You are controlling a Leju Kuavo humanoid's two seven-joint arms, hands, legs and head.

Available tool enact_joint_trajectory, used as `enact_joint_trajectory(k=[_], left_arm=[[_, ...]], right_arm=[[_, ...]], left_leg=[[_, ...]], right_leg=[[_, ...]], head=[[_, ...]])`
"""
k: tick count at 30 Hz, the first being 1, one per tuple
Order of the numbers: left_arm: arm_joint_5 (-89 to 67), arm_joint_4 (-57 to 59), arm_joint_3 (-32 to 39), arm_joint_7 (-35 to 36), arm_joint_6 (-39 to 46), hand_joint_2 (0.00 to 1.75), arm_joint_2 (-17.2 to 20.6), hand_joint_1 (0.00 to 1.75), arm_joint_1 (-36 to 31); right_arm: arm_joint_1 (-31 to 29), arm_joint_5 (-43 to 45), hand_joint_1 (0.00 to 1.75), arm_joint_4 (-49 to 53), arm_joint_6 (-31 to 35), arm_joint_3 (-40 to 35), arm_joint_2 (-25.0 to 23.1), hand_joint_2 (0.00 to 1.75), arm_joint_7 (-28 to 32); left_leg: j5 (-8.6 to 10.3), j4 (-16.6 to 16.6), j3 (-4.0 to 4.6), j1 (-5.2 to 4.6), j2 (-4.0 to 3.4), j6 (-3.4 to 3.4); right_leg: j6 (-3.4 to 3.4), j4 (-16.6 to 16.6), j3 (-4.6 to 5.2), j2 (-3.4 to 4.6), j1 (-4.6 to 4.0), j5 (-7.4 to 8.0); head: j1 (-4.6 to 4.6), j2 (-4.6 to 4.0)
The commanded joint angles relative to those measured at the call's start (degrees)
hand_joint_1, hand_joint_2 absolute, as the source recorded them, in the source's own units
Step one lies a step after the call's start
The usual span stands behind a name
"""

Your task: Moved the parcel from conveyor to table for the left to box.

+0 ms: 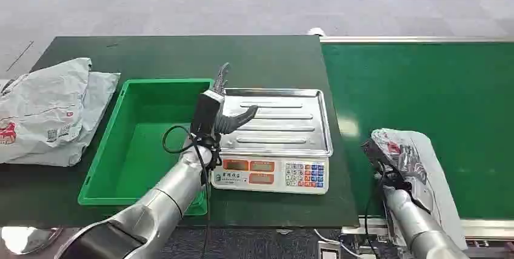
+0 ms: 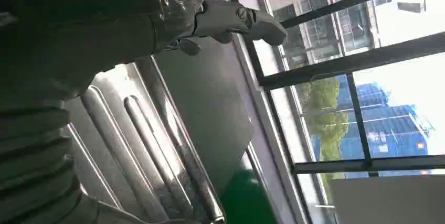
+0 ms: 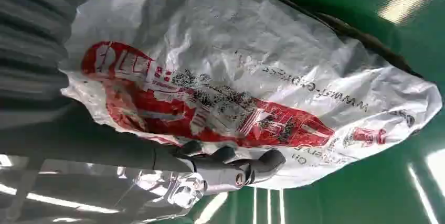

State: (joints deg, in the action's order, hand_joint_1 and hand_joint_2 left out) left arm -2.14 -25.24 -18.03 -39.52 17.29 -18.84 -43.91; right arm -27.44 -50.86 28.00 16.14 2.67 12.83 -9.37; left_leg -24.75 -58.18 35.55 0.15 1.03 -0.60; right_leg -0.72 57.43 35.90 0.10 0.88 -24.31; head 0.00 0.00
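A grey-white plastic parcel [image 1: 424,156] with red print lies at the near left of the green conveyor belt [image 1: 424,83]. My right hand [image 1: 397,163] grips its near end, dark fingers over the top. In the right wrist view the parcel [image 3: 252,66] sits against the palm with the thumb of my right hand [image 3: 231,167] curled at its edge. My left hand [image 1: 215,104] hovers upright over the left edge of the scale tray [image 1: 285,119], fingers spread and holding nothing. In the left wrist view my left hand [image 2: 210,17] points its thumb out above the ribbed steel tray [image 2: 136,145].
A green plastic bin [image 1: 166,82] stands empty on the dark table [image 1: 182,53], just left of the electronic scale [image 1: 273,175]. Other grey parcels [image 1: 42,110] are piled at the table's left end. A metal rail [image 1: 418,39] borders the belt's far side.
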Motion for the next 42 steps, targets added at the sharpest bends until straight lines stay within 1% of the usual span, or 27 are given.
enact_joint_trajectory(k=[1,2,3,5,7,9,10,11,13,15,16,17,18,19,20,26,27,28,29,30,32,33,34,36,38,40,42], left_arm=[[-0.37,0.84,4.02,0.03,0.33,1.75,2.05,0.0,-0.72],[-0.4,0.74,4.08,0.02,0.25,1.75,2.1,0.0,-0.68],[-0.66,0.45,4.59,0.01,0.43,1.75,2.11,0.0,-0.5],[-0.71,0.01,5.03,-0.13,0.81,1.75,2.25,0.0,-0.13],[-0.92,-0.36,5.48,-0.07,0.91,1.75,2.56,0.0,0.3],[-1.03,-0.41,5.55,-0.12,0.88,1.75,2.78,0.0,0.39],[-1.03,-0.41,5.55,-0.12,0.88,1.75,2.78,0.0,0.39],[-1.03,-0.44,5.58,-0.13,0.83,1.75,2.81,0.0,0.36],[-1.41,-0.58,6.08,-0.14,1.11,1.75,2.87,0.0,0.45],[-1.53,-0.64,6.37,-0.11,1.5,1.75,3.06,0.0,0.32],[-1.47,-0.68,6.54,-0.16,1.75,1.75,3.12,0.0,0.31],[-1.58,-0.7,6.64,-0.33,1.91,1.75,3.16,0.0,0.37],[-1.66,-0.75,6.78,-0.45,2.07,1.75,3.13,0.0,0.46],[-1.77,-0.79,6.84,-0.48,2.18,1.75,3.1,0.0,0.52],[-2.08,-0.83,6.84,-0.48,2.2,1.75,3.02,0.0,0.51],[-2.1,-0.82,6.84,-0.48,2.26,1.75,2.95,0.0,0.48],[-2.1,-0.82,6.84,-0.48,2.26,1.75,2.95,0.0,0.48],[-2.1,-0.82,6.84,-0.48,2.26,1.75,2.95,0.0,0.48],[-2.1,-0.82,6.84,-0.48,2.26,1.75,2.95,0.0,0.48],[-2.1,-0.82,6.84,-0.48,2.26,1.75,2.95,0.0,0.48],[-2.1,-0.82,6.84,-0.48,2.26,1.75,2.95,0.0,0.48],[-2.15,-0.79,6.87,-0.48,2.28,1.75,2.95,0.0,0.47],[-2.3,-0.75,6.96,-0.48,2.28,1.75,2.88,0.0,0.43],[-2.49,-0.15,6.84,-0.48,1.98,1.75,2.39,0.0,0.17],[-2.73,0.6,6.59,-0.48,1.86,1.75,1.76,0.0,-0.19],[-2.91,0.97,6.41,-0.48,1.88,1.75,1.5,0.0,-0.43],[-3.04,1.18,6.31,-0.48,1.88,1.75,1.48,0.0,-0.7]], right_arm=[[-6.41,-2.33,0.38,-7.7,-6.68,0.58,-1.34,1.75,-2.01],[-6.62,-2.64,1.75,-7.98,-7.42,0.36,-1.35,1.75,-2.22],[-6.9,-3.94,1.75,-7.9,-8.0,0.21,-1.46,1.75,-2.97],[-7.55,-3.9,1.75,-7.59,-6.71,0.74,-1.91,1.75,-2.48],[-8.31,-4.09,1.75,-7.28,-5.4,1.24,-2.17,1.75,-2.28],[-8.79,-4.25,1.75,-7.27,-5.49,1.2,-2.25,1.75,-2.29],[-8.79,-4.25,1.75,-7.27,-5.49,1.2,-2.25,1.75,-2.29],[-8.76,-4.29,1.75,-7.31,-5.53,1.21,-2.17,1.75,-2.33],[-8.61,-3.91,1.75,-6.59,-3.1,2.36,-2.64,1.75,-1.05],[-8.66,-3.69,1.75,-5.14,-0.04,3.01,-3.07,1.75,0.04],[-8.65,-3.56,1.75,-4.12,2.28,3.29,-3.21,1.75,0.97],[-8.89,-3.18,1.75,-3.11,4.74,3.86,-3.29,1.75,2.23],[-8.84,-2.44,1.75,-1.49,8.2,4.6,-3.28,1.75,4.44],[-8.98,-1.87,1.75,-0.48,9.48,4.98,-3.07,1.75,5.77],[-8.82,-0.66,1.75,2.02,12.38,5.52,-2.85,1.75,8.45],[-8.9,-0.6,1.75,2.2,12.04,5.5,-2.75,1.75,8.38],[-8.9,-0.6,1.75,2.2,12.04,5.5,-2.75,1.75,8.38],[-8.9,-0.6,1.75,2.2,12.04,5.5,-2.75,1.75,8.38],[-8.9,-0.6,1.75,2.2,12.04,5.5,-2.75,1.75,8.38],[-8.9,-0.6,1.75,2.2,12.04,5.5,-2.75,1.75,8.38],[-8.9,-0.6,1.75,2.2,12.04,5.5,-2.75,1.75,8.38],[-8.42,0.0,1.75,3.24,13.38,5.75,-2.93,1.75,9.61],[-8.12,1.61,1.75,4.71,16.28,6.01,-2.99,1.75,12.52],[-7.76,4.54,1.75,9.75,21.46,6.29,-2.47,1.75,18.47],[-8.07,8.5,1.75,13.91,21.52,6.17,-1.68,1.75,21.91],[-8.46,11.54,1.75,15.76,20.53,5.43,-1.11,1.75,23.52],[-9.96,14.3,1.75,16.23,19.3,4.71,-1.08,1.75,24.34]], left_leg=[[-0.07,0.05,-0.2,-0.02,-0.32,-0.01],[-0.1,0.07,-0.27,-0.01,-0.38,-0.01],[-0.06,0.04,-0.16,0.0,-0.25,-0.01],[-0.11,0.1,-0.36,0.01,-0.42,-0.02],[-0.1,0.11,-0.36,0.01,-0.44,-0.02],[-0.05,0.04,-0.15,-0.01,-0.27,-0.01],[-0.08,0.07,-0.25,-0.01,-0.38,-0.02],[-0.07,0.05,-0.21,0.0,-0.31,-0.02],[-0.12,0.15,-0.44,0.01,-0.45,-0.03],[-0.09,0.06,-0.24,0.02,-0.31,-0.02],[-0.12,0.11,-0.36,-0.01,-0.42,-0.03],[-0.07,0.04,-0.19,0.0,-0.31,-0.02],[-0.11,0.09,-0.32,-0.02,-0.44,-0.03],[-0.08,0.03,-0.17,-0.01,-0.35,-0.02],[-0.11,0.06,-0.27,-0.04,-0.46,-0.02],[-0.07,0.06,-0.23,-0.02,-0.29,-0.01],[-0.03,0.03,-0.11,0.0,-0.18,-0.01],[-0.1,0.15,-0.44,0.01,-0.4,-0.01],[-0.07,0.05,-0.2,-0.01,-0.27,-0.01],[-0.11,0.06,-0.3,0.0,-0.35,-0.02],[-0.07,0.05,-0.2,-0.01,-0.26,-0.02],[-0.05,0.04,-0.13,-0.01,-0.2,-0.01],[-0.1,0.07,-0.28,-0.02,-0.31,-0.02],[-0.09,0.06,-0.25,-0.01,-0.3,-0.02],[-0.13,0.06,-0.31,-0.02,-0.33,-0.02],[-0.03,-0.02,-0.01,-0.07,-0.17,0.01],[-0.12,-0.04,-0.18,-0.07,-0.3,0.0]], right_leg=[[0.04,-0.05,-0.1,0.26,0.01,0.01],[0.05,-0.08,-0.16,0.3,-0.01,0.02],[0.04,-0.04,-0.08,0.2,-0.01,0.01],[0.07,-0.12,-0.25,0.32,-0.03,0.01],[0.07,-0.14,-0.25,0.33,-0.03,0.02],[0.04,-0.03,-0.07,0.22,0.0,0.02],[0.06,-0.06,-0.14,0.31,-0.01,0.02],[0.05,-0.05,-0.13,0.24,-0.02,0.01],[0.09,-0.17,-0.33,0.34,-0.04,0.0],[0.06,-0.07,-0.16,0.25,-0.04,0.0],[0.08,-0.09,-0.24,0.32,-0.01,-0.01],[0.05,-0.05,-0.11,0.25,-0.02,0.01],[0.07,-0.07,-0.19,0.35,0.0,0.0],[0.05,-0.01,-0.08,0.28,-0.01,0.01],[0.07,-0.02,-0.12,0.37,0.02,0.01],[0.05,-0.04,-0.15,0.21,0.0,0.0],[0.03,-0.03,-0.07,0.14,-0.01,0.02],[0.08,-0.18,-0.36,0.27,-0.05,0.01],[0.05,-0.03,-0.13,0.2,-0.01,0.0],[0.07,-0.06,-0.22,0.26,-0.03,-0.02],[0.05,-0.03,-0.13,0.19,0.0,-0.01],[0.04,-0.01,-0.08,0.15,0.0,0.0],[0.07,-0.04,-0.19,0.22,0.0,-0.02],[0.07,-0.04,-0.16,0.22,-0.01,-0.02],[0.08,-0.05,-0.23,0.22,-0.01,-0.04],[0.03,0.08,0.06,0.12,0.05,-0.01],[0.05,0.07,-0.08,0.2,0.05,-0.05]], head=[[0.0,0.0],[0.02,0.0],[0.0,0.0],[0.0,0.0],[0.0,0.0],[0.0,0.0],[0.0,0.0],[0.0,0.0],[0.0,0.0],[0.0,0.0],[0.0,0.0],[0.0,0.0],[0.0,0.0],[0.0,0.0],[0.0,0.0],[0.0,0.0],[0.0,0.0],[0.0,0.0],[0.0,0.0],[0.0,0.0],[0.0,0.0],[0.0,0.0],[0.0,0.0],[0.0,0.0],[0.0,0.0],[0.0,0.0],[0.0,0.0]])
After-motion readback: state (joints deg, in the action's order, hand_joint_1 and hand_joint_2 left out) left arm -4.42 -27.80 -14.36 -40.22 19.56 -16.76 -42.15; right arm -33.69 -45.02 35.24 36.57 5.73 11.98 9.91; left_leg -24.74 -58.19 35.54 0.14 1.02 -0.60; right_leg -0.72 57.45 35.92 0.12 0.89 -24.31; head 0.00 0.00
